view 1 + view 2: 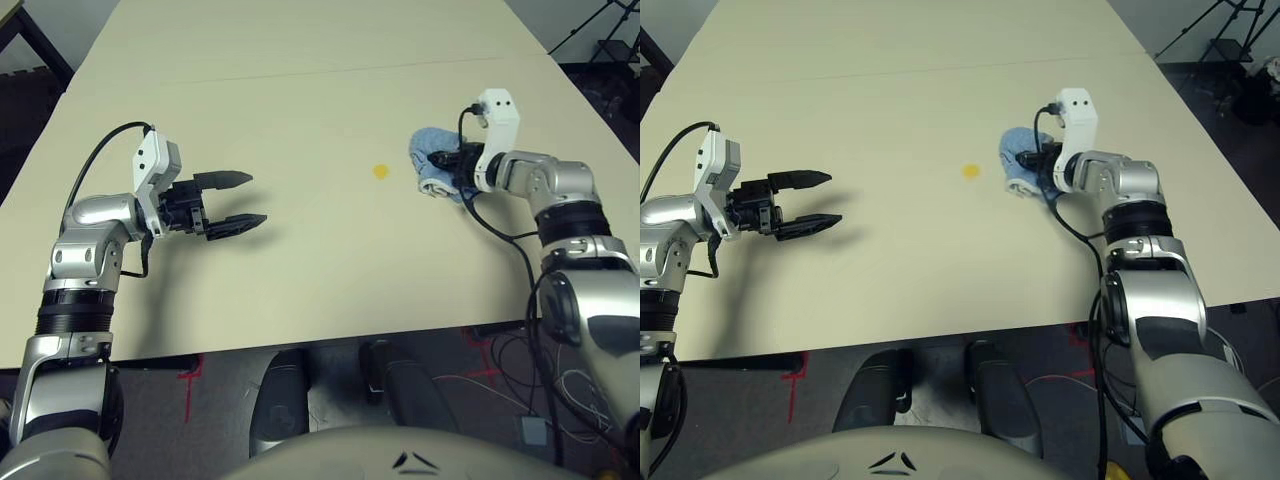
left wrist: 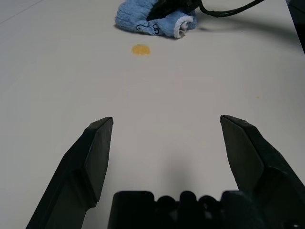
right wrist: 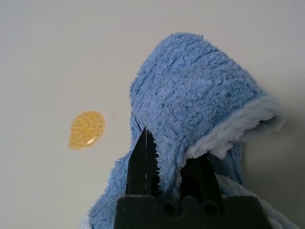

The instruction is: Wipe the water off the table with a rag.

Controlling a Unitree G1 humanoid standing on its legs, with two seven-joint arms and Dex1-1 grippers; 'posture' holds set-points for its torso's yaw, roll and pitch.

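The light-blue rag [image 1: 436,160] lies bunched on the beige table [image 1: 300,250] at the right, and my right gripper [image 1: 447,162] is shut on it, its black fingers [image 3: 143,167] wrapped by the cloth [image 3: 200,105]. A round yellow-orange blob of water [image 1: 380,171] sits just left of the rag, a short gap away; it also appears beside the cloth in the right wrist view as the water [image 3: 86,129]. A tiny orange drop [image 2: 258,97] lies apart from it. My left gripper [image 1: 240,200] hovers open at the table's left, far from the water, nothing between its fingers.
A thin seam [image 1: 300,72] crosses the table beyond both grippers. The table's near edge [image 1: 300,340] runs just ahead of my body, with dark floor and cables [image 1: 500,370] below. A tripod [image 1: 1230,30] stands off the far right corner.
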